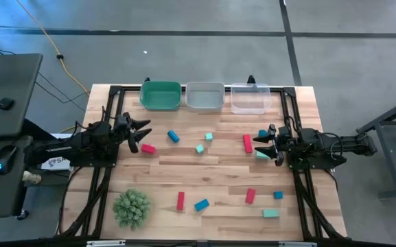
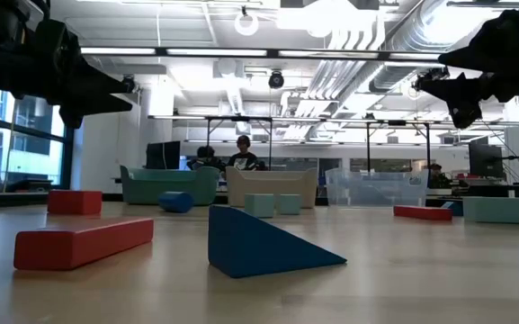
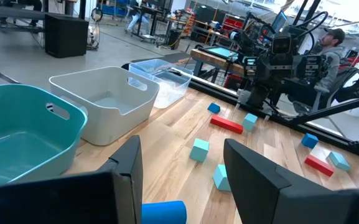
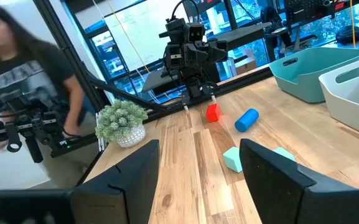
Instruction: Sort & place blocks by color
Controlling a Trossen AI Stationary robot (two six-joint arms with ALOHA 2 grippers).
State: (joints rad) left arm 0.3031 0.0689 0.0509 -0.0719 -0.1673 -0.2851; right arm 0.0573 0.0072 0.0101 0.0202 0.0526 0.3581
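Observation:
About a dozen red, blue and teal blocks lie scattered flat on the wooden table (image 1: 211,171). My left gripper (image 1: 140,135) hovers open at the table's left side, above a red block (image 1: 148,148) and close to a blue cylinder (image 1: 173,136). In the left wrist view the blue cylinder (image 3: 163,211) shows between the open fingers of my left gripper (image 3: 182,180). My right gripper (image 1: 259,143) hovers open at the right side, beside a red bar (image 1: 247,143), a blue block (image 1: 262,134) and a teal block (image 1: 261,155). Both grippers hang clear of the table in the low view.
Along the far edge stand a green bin (image 1: 160,96), a grey bin (image 1: 204,97) and a clear bin (image 1: 248,98). A green spiky plant ball (image 1: 132,208) sits near the front left corner. A person with a hand-held rig (image 4: 23,93) stands beyond the table's front edge.

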